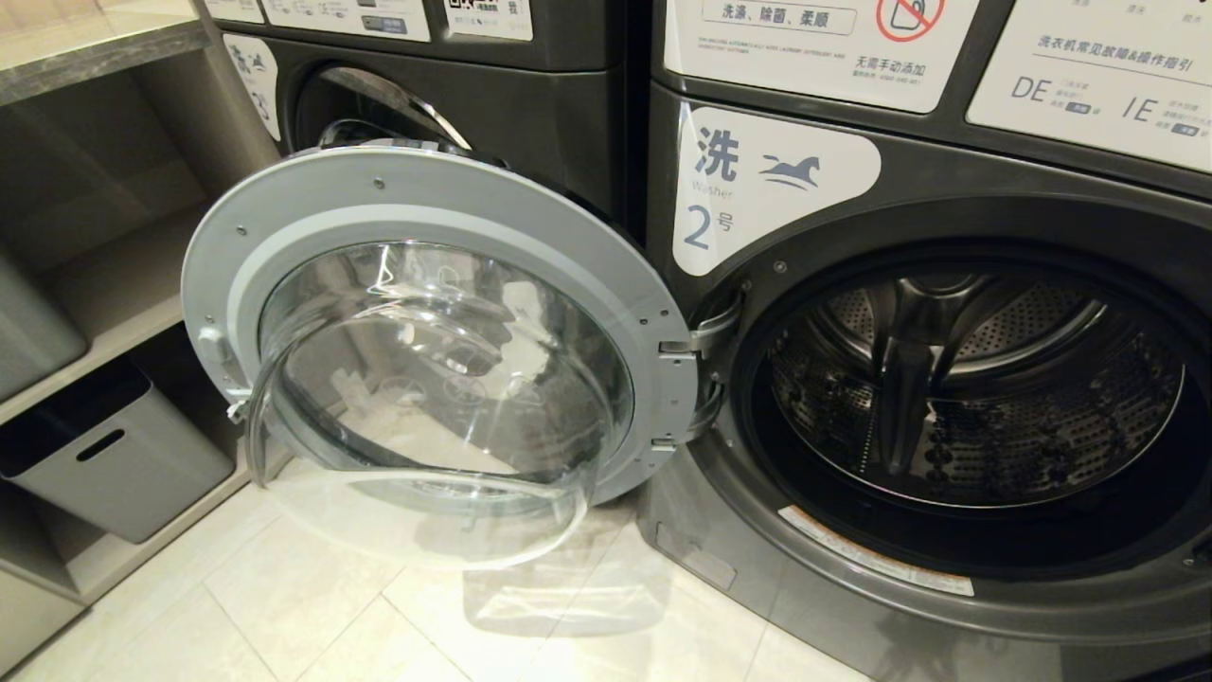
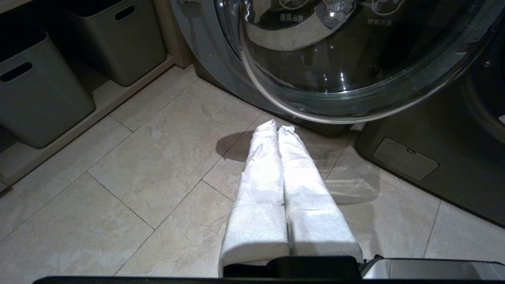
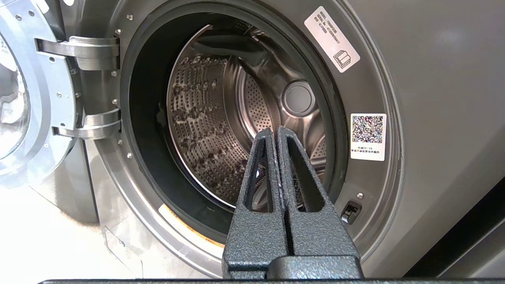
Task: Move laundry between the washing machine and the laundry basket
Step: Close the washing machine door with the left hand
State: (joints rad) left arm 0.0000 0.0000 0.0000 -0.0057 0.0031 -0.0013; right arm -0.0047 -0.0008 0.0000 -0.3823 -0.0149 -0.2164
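Right claw point(image 3: 275, 132) pinched fully together, holding nothing, and pointing straight at the washing machine point(image 1: 947, 587) mouth. Drum point(image 3: 221, 130) lying dead ahead of it, door point(image 1: 436, 332) swung wide to the left; no laundry showing inside. Left claw point(image 2: 276, 128), white-wrapped, likewise pressed closed and empty, hanging over the floor point(image 2: 118, 189) below the door. Laundry basket not showing. Right arm looking the nearer one for reaching in.

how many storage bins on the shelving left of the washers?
2: an upper bin at the frame's left edge, and a lower bin on the shelf beneath. More may sit out of frame.
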